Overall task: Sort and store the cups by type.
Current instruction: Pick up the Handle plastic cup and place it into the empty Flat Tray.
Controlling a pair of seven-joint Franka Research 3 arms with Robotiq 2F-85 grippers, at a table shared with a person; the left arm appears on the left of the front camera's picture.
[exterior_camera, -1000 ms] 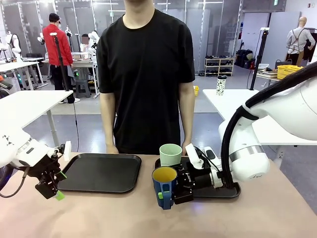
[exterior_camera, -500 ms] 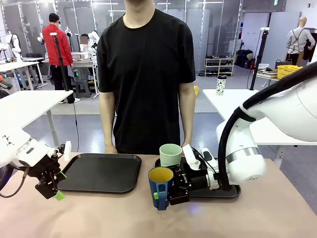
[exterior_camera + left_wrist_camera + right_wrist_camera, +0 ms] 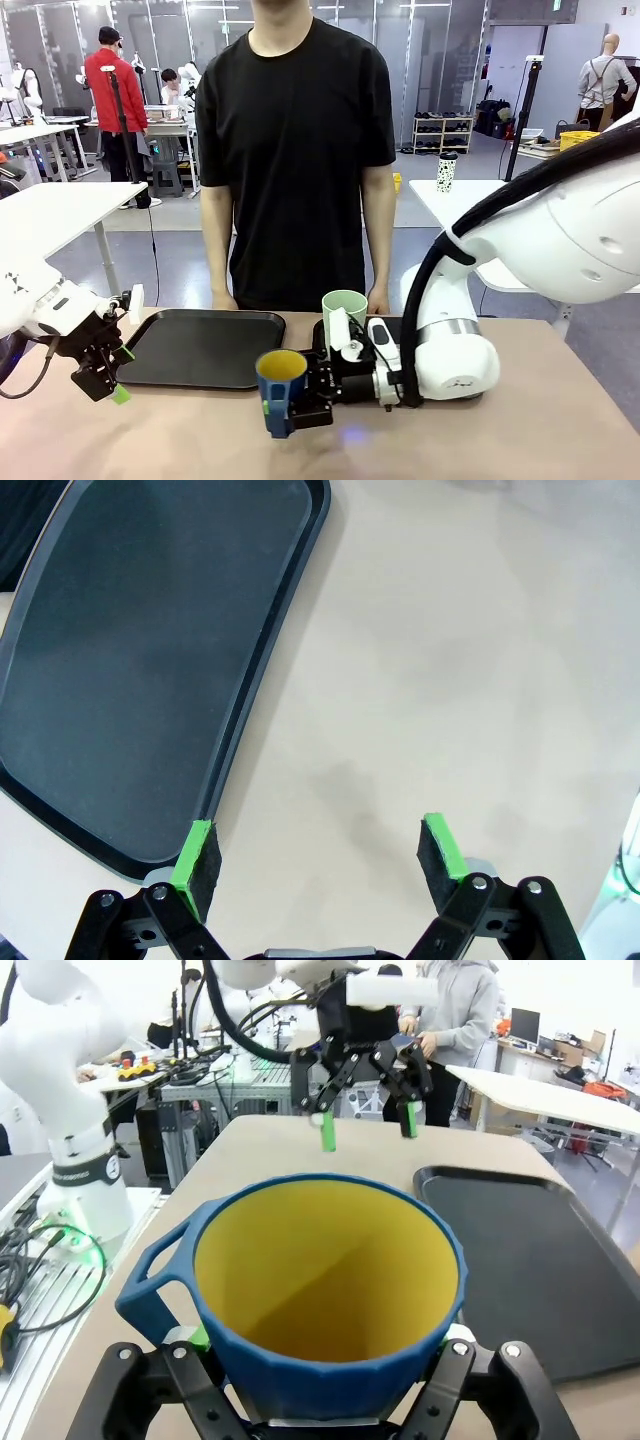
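Front view: over the last second the right gripper [image 3: 290, 412] has carried the mug [image 3: 279, 388] off the right tray [image 3: 400, 328] and leftward over the bare table [image 3: 520, 430]. It now hangs in front of the gap between the two trays, close to the left tray's [image 3: 200, 348] near right corner. My reading is that the mug is on its way to the left tray, which would split the cups one kind per tray. The tumbler [image 3: 344, 312] stands upright at the right tray's far left corner, just in front of the person's hand [image 3: 379, 300]. The right gripper pinches the mug by its lower body, mouth up. The left gripper [image 3: 104, 380] hovers off the left tray's near left corner, jaws spread, holding nothing.

Left wrist view: the left gripper's pads [image 3: 197, 852] stand wide apart over bare table, one just above the tray's rim [image 3: 262, 680], touching nothing.

Right wrist view: the mug, yellow inside, sits clamped between the right gripper's fingers [image 3: 185, 1335], handle out to one side. Beyond it the left gripper hangs open over the table, and the left tray lies alongside.
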